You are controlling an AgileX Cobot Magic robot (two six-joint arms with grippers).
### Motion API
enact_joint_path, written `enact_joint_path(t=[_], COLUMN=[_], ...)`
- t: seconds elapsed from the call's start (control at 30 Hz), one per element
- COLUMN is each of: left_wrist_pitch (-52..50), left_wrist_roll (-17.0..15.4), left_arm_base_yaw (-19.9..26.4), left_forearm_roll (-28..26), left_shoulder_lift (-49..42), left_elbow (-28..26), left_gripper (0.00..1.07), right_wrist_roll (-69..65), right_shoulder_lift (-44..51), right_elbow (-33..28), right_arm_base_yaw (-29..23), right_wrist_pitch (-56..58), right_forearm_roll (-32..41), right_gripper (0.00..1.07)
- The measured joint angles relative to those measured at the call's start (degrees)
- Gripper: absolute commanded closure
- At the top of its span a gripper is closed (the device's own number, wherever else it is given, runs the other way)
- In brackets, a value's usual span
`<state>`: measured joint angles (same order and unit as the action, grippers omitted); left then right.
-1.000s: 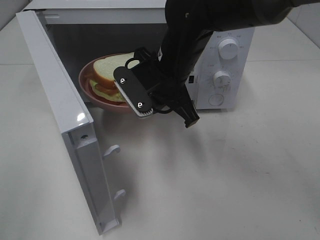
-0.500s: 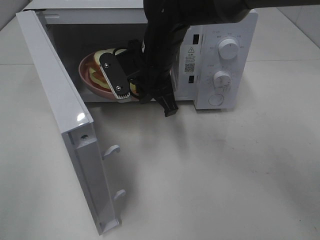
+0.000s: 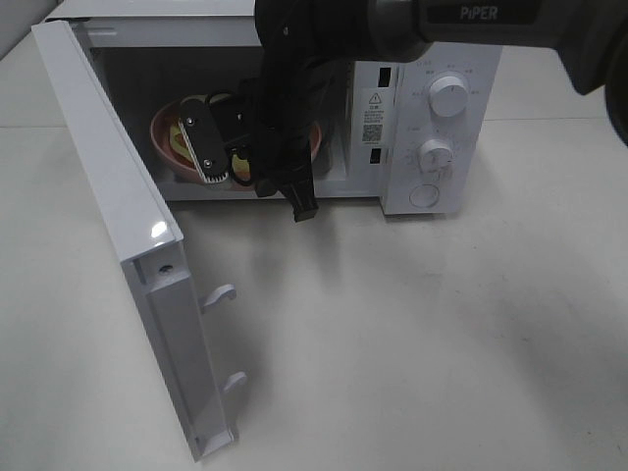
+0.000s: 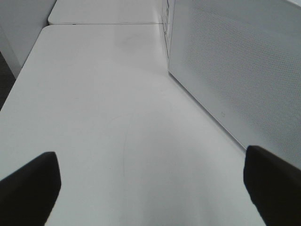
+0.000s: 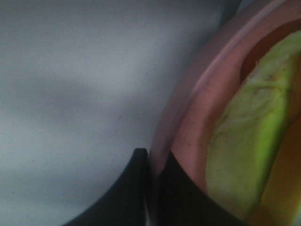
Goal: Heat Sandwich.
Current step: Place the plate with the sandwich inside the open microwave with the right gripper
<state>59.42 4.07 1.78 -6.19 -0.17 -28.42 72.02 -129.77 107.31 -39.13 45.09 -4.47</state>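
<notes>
Only right wrist view shows fingers [image 5: 127, 193] pinching plate [image 5: 197, 94] rim beside sandwich [image 5: 249, 141].

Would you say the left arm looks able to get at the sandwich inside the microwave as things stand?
Probably not. The open door seems to stand between the left gripper and the cavity, and the right gripper, shut on the plate rim, fills the opening before the sandwich.
</notes>
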Motion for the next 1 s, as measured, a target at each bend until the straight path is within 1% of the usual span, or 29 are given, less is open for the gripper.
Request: enact_joint_path(t=[0.03, 0.4, 0.53, 0.7, 0.87, 0.97, 1.0], left_wrist_pitch=[0.0, 0.0, 0.0, 0.0, 0.0, 0.0, 0.0], left_wrist_roll=[0.0, 0.0, 0.0, 0.0, 0.0, 0.0, 0.0], left_arm_base_yaw=[0.0, 0.0, 0.0, 0.0, 0.0, 0.0, 0.0], left_forearm_roll=[0.0, 0.1, 0.1, 0.2, 0.3, 0.3, 0.3], left_shoulder_lift=[0.0, 0.0, 0.0, 0.0, 0.0, 0.0, 0.0], left_elbow=[0.0, 0.0, 0.0, 0.0, 0.0, 0.0, 0.0], left_gripper=[0.05, 0.05, 0.05, 0.05, 0.05, 0.05, 0.05], right_wrist_roll=[-0.1, -0.9, -3.0, -3.2, -3.2, -3.6, -3.6], right_shoulder_lift=[-1.0, -4.4, -6.2, -7.0, -7.0, -7.0, -7.0], right_elbow=[1.1, 4.9, 7.6, 8.4, 8.5, 8.5, 8.5], right_arm_base_yaw=[0.5, 1.8, 2.0, 2.1, 2.1, 2.1, 2.1], right_wrist_pitch=[0.2, -0.2, -0.6, -1.9, -2.7, -3.4, -3.4], right_forearm_roll=[-0.1, -0.8, -1.4, -1.5, -1.4, -1.5, -1.5], right_gripper=[1.07, 1.06, 1.06, 1.06, 1.01, 0.92, 0.92])
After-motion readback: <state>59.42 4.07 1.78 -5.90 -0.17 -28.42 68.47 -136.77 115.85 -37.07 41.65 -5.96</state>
